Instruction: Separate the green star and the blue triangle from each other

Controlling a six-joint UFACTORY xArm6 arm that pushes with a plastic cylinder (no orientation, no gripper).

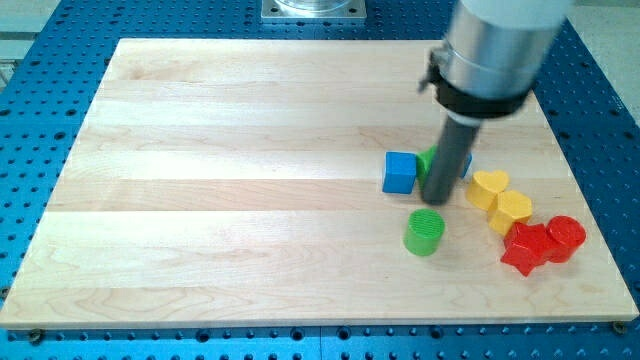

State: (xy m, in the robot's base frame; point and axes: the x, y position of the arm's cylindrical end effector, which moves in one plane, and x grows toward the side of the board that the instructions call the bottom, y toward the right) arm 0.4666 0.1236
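My dark rod stands at the board's right middle, and my tip [437,203] is at its lower end. The green star [427,160] shows only as a green sliver just left of the rod, mostly hidden behind it. The blue triangle [467,162] shows only as a small blue sliver on the rod's right side. Both seem to touch or nearly touch the rod, which stands between their visible parts. I cannot tell whether they touch each other.
A blue cube [399,172] sits just left of the green star. A green cylinder [424,232] is just below my tip. A yellow heart [489,188], a yellow hexagon [513,210], a red star [526,249] and a red cylinder [566,238] cluster at the right. The wooden board [220,200] lies on a blue perforated table.
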